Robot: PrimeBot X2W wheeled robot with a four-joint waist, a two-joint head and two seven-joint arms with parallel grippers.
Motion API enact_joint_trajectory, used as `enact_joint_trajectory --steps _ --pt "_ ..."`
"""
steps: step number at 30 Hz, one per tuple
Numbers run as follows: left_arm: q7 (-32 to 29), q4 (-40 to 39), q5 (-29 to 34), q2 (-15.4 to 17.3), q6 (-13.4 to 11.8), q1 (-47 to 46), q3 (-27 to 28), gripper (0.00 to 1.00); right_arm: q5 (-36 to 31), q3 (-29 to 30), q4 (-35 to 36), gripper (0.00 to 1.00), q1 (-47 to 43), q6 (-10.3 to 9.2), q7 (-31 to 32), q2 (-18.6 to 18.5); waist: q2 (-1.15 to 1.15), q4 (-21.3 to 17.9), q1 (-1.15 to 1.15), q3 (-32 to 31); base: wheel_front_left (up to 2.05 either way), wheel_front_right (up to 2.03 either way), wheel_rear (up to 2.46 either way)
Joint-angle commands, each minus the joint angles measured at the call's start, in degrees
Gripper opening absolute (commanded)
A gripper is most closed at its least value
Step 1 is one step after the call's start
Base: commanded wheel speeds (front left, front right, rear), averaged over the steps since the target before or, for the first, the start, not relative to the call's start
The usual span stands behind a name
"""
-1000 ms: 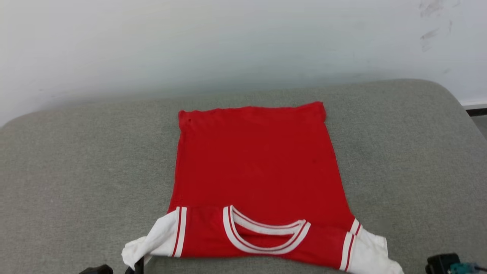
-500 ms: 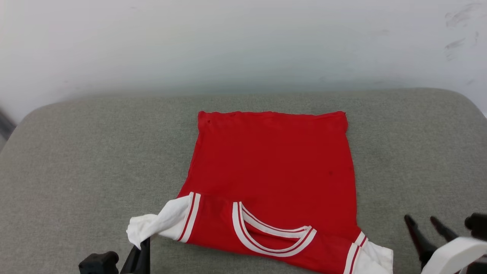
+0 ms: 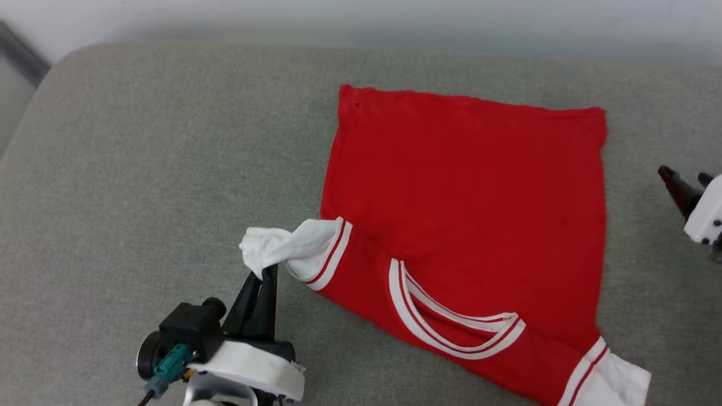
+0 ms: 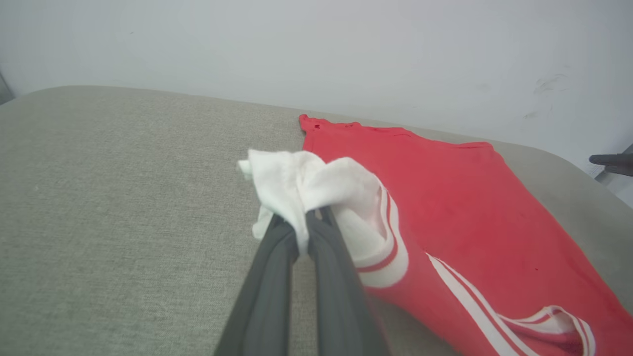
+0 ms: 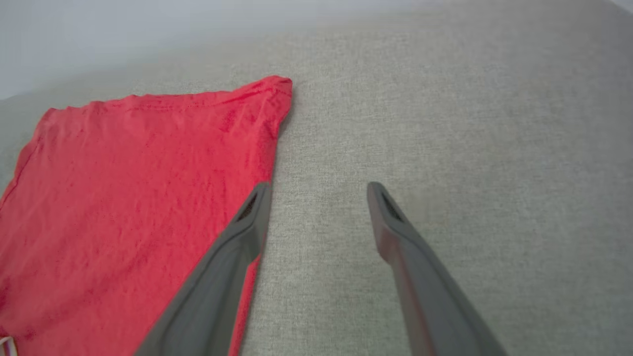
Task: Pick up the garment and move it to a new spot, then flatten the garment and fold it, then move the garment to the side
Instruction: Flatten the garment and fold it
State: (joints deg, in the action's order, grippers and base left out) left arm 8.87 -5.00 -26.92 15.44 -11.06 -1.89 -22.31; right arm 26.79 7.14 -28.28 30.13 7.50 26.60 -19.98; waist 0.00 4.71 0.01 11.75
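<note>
The garment [image 3: 468,197] lies spread on the grey cushion, plain red side up, with its striped collar [image 3: 451,332] toward me. My left gripper [image 3: 266,272] is shut on the garment's bunched white left sleeve [image 3: 282,245] and holds it well above the cushion. In the left wrist view the left gripper [image 4: 302,223] has its dark fingers pinched together on that sleeve [image 4: 306,185]. The other white sleeve [image 3: 617,380] lies flat at the lower right. My right gripper [image 3: 684,175] stands open to the right of the garment; its fingers [image 5: 247,232] hover over bare cushion beside the red edge [image 5: 138,188].
The grey cushion [image 3: 141,169] has a rounded far-left corner, with a dark strip [image 3: 22,56] of the room beyond it. A white wall [image 4: 316,49] runs along the far side. Bare cushion stretches to the left of the garment.
The head camera has swung down and left. My right gripper has opened and now stands off the garment's right side. The left gripper has come forward, still pinching the left sleeve.
</note>
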Motion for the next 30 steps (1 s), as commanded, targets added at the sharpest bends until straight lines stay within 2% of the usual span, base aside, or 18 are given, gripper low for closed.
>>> enact_joint_trajectory --steps 1,6,10,14,18,19,20,21,24,30 --pt "0.7 -0.7 0.8 -0.7 0.3 -2.4 -0.6 0.0 0.8 -1.0 -2.4 1.0 5.1 -0.01 3.8 -1.6 0.0 4.6 -0.01 6.8 0.0 0.0 0.0" --pt "1.8 -0.7 1.9 -2.0 1.2 -6.1 -2.1 0.0 1.0 -2.0 -7.2 1.0 14.4 -0.01 11.9 -4.7 0.0 7.5 -0.01 12.0 0.0 0.0 0.0" --pt "2.7 0.2 2.2 -3.0 2.0 -8.4 -2.7 0.0 0.6 -2.3 -9.8 1.0 19.6 -0.02 14.1 -5.4 0.0 9.1 -0.01 14.6 0.0 0.0 0.0" --pt "3.1 1.0 2.7 -3.4 2.4 -10.0 -3.4 0.0 0.4 -2.1 -13.6 1.0 22.1 -0.02 16.1 -4.7 0.0 10.1 -0.01 16.1 0.0 0.0 0.0" --pt "3.4 1.5 3.0 -3.7 2.2 -10.5 -3.7 0.0 0.6 -1.8 -19.3 1.0 21.7 -0.01 21.6 -2.5 0.0 10.2 -0.01 16.6 0.0 0.0 0.0" --pt "3.5 1.5 3.0 -3.7 2.2 -10.5 -3.7 0.0 0.3 -2.1 -20.1 0.75 21.7 -0.02 22.8 -2.3 0.0 10.2 -0.01 16.6 0.0 0.0 0.0" --pt "3.6 1.7 2.9 -3.7 2.2 -10.5 -3.7 0.0 0.2 -2.3 -20.5 0.31 21.7 -0.01 23.4 -2.3 0.0 10.2 -0.01 16.5 0.0 0.0 0.0" --pt "3.5 1.8 2.9 -3.7 2.1 -10.5 -3.7 0.0 0.2 -2.3 -20.7 0.0 22.0 -0.01 23.7 -2.3 0.0 10.1 -0.01 16.4 0.0 0.0 0.0" --pt "3.7 2.3 2.4 -3.7 2.0 -10.2 -3.4 0.0 -0.5 -2.5 -19.7 0.0 23.4 -0.01 23.4 -3.3 0.0 9.7 -0.01 15.2 0.0 0.0 0.0" --pt "4.1 4.2 0.8 -3.0 2.0 -8.1 -2.3 0.0 -2.4 -6.1 -14.2 0.0 24.2 -0.02 21.7 -7.8 0.0 7.5 -0.01 9.4 0.0 0.0 0.0"
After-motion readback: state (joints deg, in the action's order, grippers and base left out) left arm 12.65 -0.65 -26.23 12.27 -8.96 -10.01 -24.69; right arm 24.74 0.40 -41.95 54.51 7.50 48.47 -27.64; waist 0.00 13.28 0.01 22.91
